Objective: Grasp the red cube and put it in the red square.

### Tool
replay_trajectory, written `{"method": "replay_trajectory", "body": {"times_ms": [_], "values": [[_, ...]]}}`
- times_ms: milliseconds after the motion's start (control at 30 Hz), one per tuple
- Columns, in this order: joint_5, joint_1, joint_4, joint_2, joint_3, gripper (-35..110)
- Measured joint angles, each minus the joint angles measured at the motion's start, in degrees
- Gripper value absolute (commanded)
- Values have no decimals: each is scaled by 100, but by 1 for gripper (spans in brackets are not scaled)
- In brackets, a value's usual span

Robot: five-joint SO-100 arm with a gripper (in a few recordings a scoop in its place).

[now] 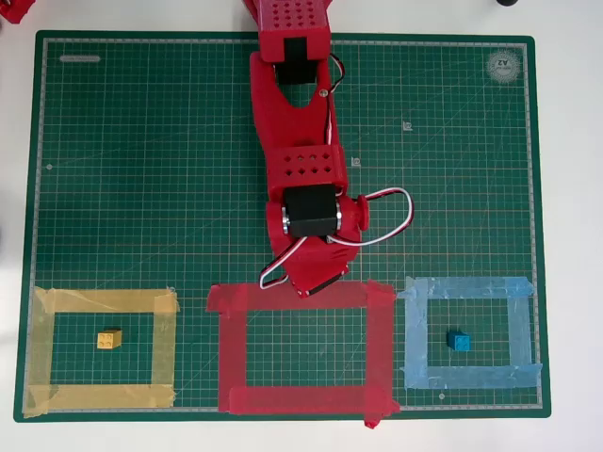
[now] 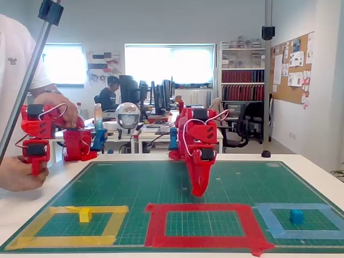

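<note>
**Item 1. Claw** (image 1: 316, 282): red, pointing down over the far strip of the red square, its tip low above the mat in the fixed view (image 2: 199, 189). The jaws taper to what looks like a single point, but red parts overlap red tape, so I cannot tell whether they are closed, slightly parted or gripping something.

**Item 2. Red cube**: whereabouts cannot be told. It may sit between the jaws or under the claw, red against red. Judged so, the low nose-down pose suits either a carry toward the outline or a release at its edge.

**Item 3. Arm** (image 1: 297, 122): stretched from the mat's far edge toward the near row of outlines, with white cable looped beside the wrist.

**Item 4. Red square** (image 1: 231, 348): wide tape outline, the middle of three, with bare green mat inside. Nothing lies within, so the placing is judged not done.

**Item 5. Yellow cube** (image 1: 109, 339): inside the yellow outline (image 1: 165, 348), apparently sorted by colour.

**Item 6. Blue cube** (image 1: 459, 341): inside the light-blue outline (image 1: 415, 339), likewise.

**Item 7. Green mat** (image 1: 141, 188): lies on the white table (image 1: 570, 235) and carries the outlines and the yellow and blue cubes.
</note>
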Motion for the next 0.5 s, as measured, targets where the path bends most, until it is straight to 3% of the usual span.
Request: {"method": "replay_trajectory", "body": {"times_ms": [500], "values": [[-9,123,-79,0,281,10]]}}
